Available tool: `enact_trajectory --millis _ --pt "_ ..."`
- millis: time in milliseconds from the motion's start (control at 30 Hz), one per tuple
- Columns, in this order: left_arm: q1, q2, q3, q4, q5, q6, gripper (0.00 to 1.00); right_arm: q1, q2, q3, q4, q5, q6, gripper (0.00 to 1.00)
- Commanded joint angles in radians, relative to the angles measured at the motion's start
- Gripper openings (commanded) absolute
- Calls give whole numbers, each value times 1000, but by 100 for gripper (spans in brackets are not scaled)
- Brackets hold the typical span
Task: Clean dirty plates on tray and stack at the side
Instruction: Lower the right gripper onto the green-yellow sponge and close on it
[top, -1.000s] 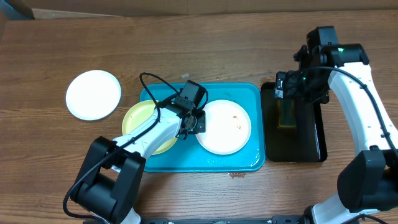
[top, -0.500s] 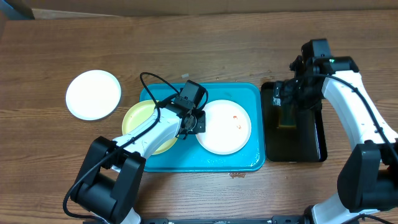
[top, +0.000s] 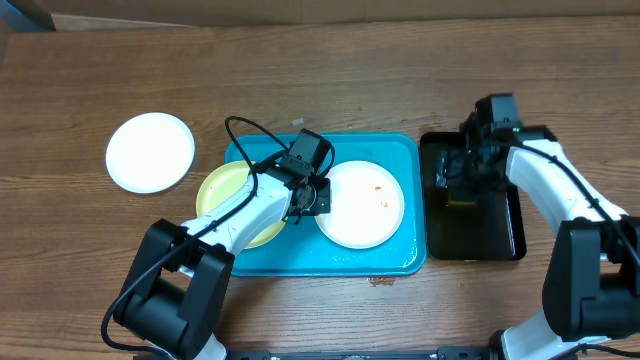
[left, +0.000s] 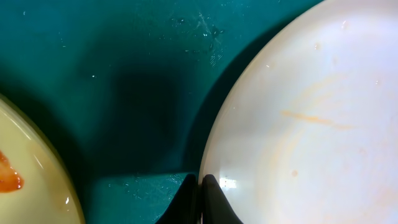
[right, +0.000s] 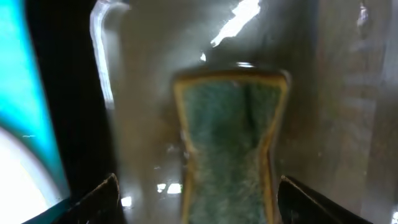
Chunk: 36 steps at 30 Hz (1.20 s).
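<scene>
Turquoise plastic carries two of the plates: the streaked white plate (top: 361, 203) lies flat on the right half of the tray (top: 400, 258), and the yellow-green plate (top: 226, 192) sits just beside it, overlapping the tray's left rim. A second white plate (top: 150, 151) rests on the wooden table (top: 330, 80), well to the left. The left gripper (left: 202, 200) is pinched tight on the streaked white plate's left rim. The right gripper (right: 198, 196) hangs over the black tray (top: 500, 235), its jaws spread wide on either side of a green sponge (right: 230, 137) without touching it.
</scene>
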<state>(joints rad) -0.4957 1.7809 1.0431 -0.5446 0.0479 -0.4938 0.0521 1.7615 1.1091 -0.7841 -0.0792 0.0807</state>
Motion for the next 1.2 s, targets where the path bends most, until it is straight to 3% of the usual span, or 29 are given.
enact_trajectory --millis 0,67,100,200,300,333,367,400,433,633,667,700,767,800,833,867,900,933,967,1000,1067,1167 --pt "5 12 20 1 2 23 4 -1 18 -58 50 53 2 83" --pt "5 12 20 0 4 23 4 -1 18 -91 89 53 6 83" --pt "5 12 20 0 4 23 4 -1 18 -105 105 53 18 76" --pt "5 12 20 1 4 23 4 -1 18 -121 116 53 20 36" --pt "5 12 20 0 4 23 4 -1 18 -121 108 53 20 22" --pt "5 12 20 0 4 23 4 -1 18 -121 107 53 20 21" --pt "5 12 20 0 4 23 4 -1 18 -121 106 53 20 28" --pt "5 12 20 0 5 23 4 -1 18 -121 106 53 20 52" --pt "5 12 20 1 4 23 4 -1 18 -121 106 53 20 69" --pt "5 12 20 0 5 23 4 -1 18 -121 85 53 20 69" --pt "5 12 20 0 5 23 4 -1 18 -121 77 52 20 61" --pt "5 12 20 1 5 23 4 -1 18 -121 71 53 20 42" --pt "5 12 20 2 5 23 4 -1 18 -121 60 52 20 16" --pt "5 12 20 2 5 23 4 -1 18 -121 58 52 20 6" --pt "5 12 20 2 5 23 4 -1 18 -121 57 52 20 4" --pt "5 12 20 2 5 23 4 -1 17 -119 58 53 20 4" --pt "5 12 20 2 5 23 4 -1 17 -117 58 53 20 11" --pt "5 12 20 2 5 23 4 -1 17 -112 58 53 20 27" --pt "5 12 20 2 5 23 4 -2 17 -105 58 53 20 54" --pt "5 12 20 2 5 23 4 -2 17 -96 57 54 19 62" --pt "5 12 20 1 5 23 4 -2 17 -77 61 67 19 69" --pt "5 12 20 1 5 23 4 -2 17 -66 100 104 20 70"
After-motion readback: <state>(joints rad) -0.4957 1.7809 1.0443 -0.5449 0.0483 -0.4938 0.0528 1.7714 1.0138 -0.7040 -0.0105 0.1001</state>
